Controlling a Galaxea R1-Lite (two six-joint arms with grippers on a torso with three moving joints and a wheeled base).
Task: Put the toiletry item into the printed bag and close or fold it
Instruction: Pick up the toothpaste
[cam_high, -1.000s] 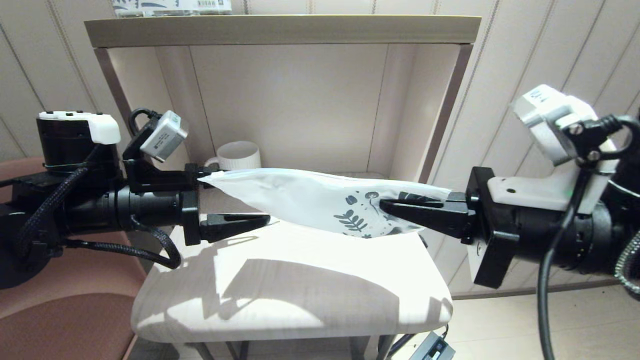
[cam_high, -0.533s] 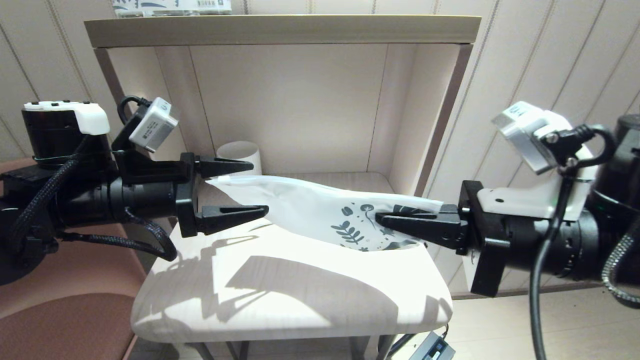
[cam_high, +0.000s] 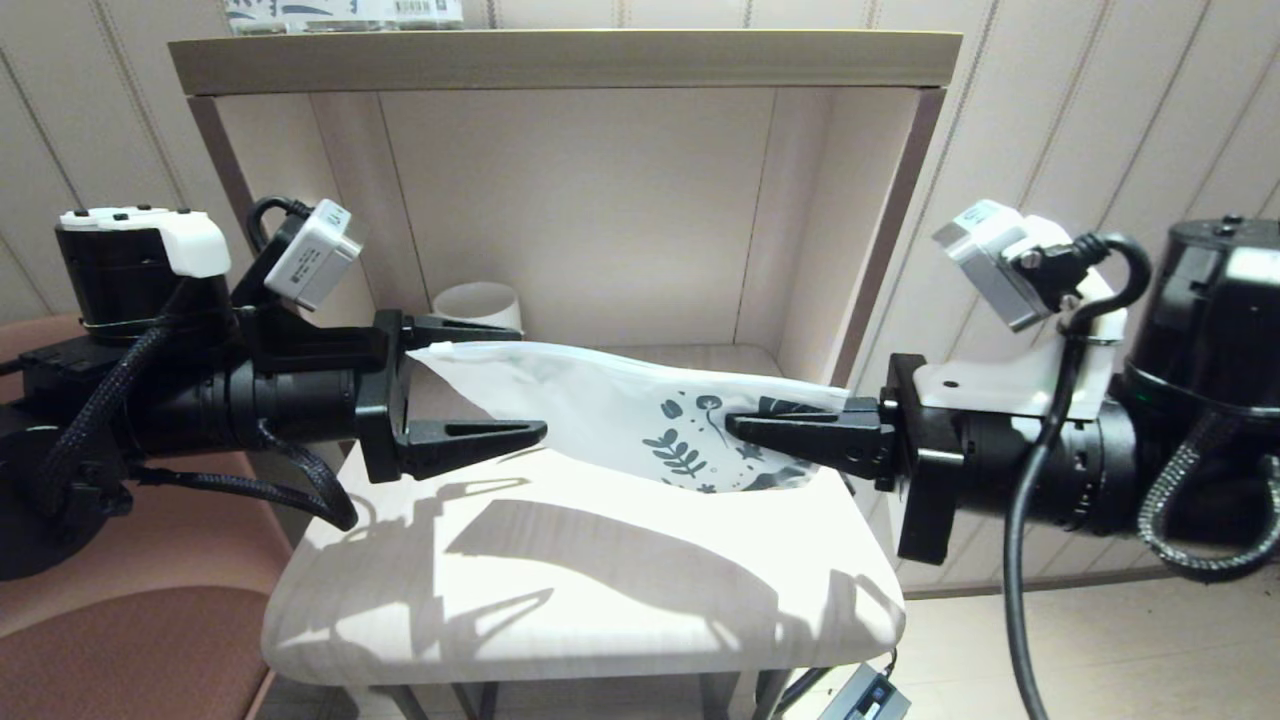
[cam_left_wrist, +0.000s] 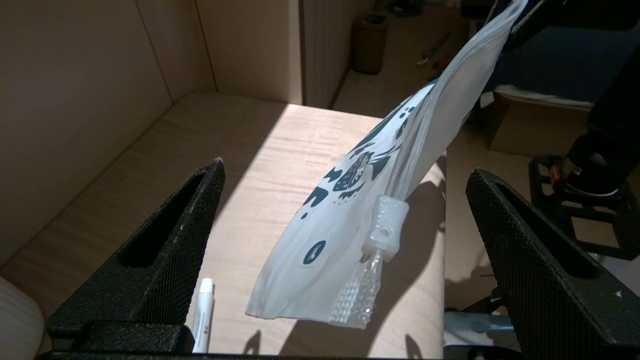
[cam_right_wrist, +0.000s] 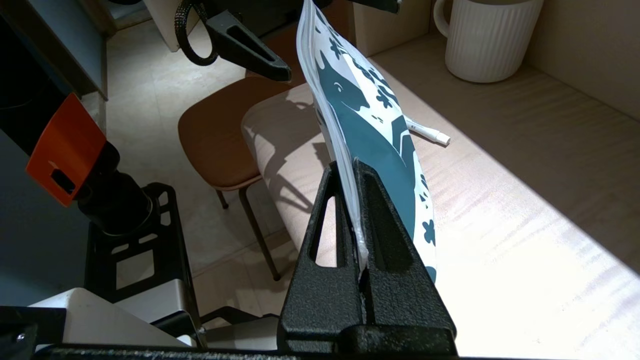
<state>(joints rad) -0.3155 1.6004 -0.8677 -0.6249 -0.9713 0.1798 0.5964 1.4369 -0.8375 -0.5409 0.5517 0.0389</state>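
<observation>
Two tools, one printed bag (cam_high: 600, 400), one toiletry item (cam_right_wrist: 427, 132), one mug (cam_right_wrist: 482, 37) and one chair (cam_right_wrist: 220, 135).

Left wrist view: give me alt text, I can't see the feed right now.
The printed bag hangs in the air between the spread fingers of the left gripper, its clear slider at the near end, touching neither finger. Beneath it, the toiletry item lies on the sunlit table, outside the bag.

The printed bag (cam_right_wrist: 370, 130) hides part of the toiletry item (cam_right_wrist: 427, 133). The picture edge cuts off the mug (cam_left_wrist: 17, 320).
</observation>
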